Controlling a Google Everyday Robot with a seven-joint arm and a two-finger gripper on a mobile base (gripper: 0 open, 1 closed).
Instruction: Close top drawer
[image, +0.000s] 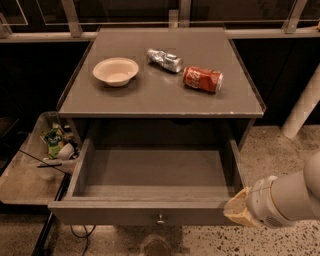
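The top drawer (150, 212) of the grey-brown cabinet is pulled fully open toward me and is empty inside. Its flat front panel has one small metal knob (160, 218) in the middle. My gripper (239, 210) is at the lower right, at the right end of the drawer's front panel, its tan tip against or very close to that corner. The white arm (287, 197) runs off the right edge behind it.
On the cabinet top (125, 97) lie a white bowl (115, 71), a crushed silver can (164, 60) and a red soda can (202, 79). A tray with clutter (50, 150) stands low on the left. A white post (302, 107) rises at right. The floor is speckled.
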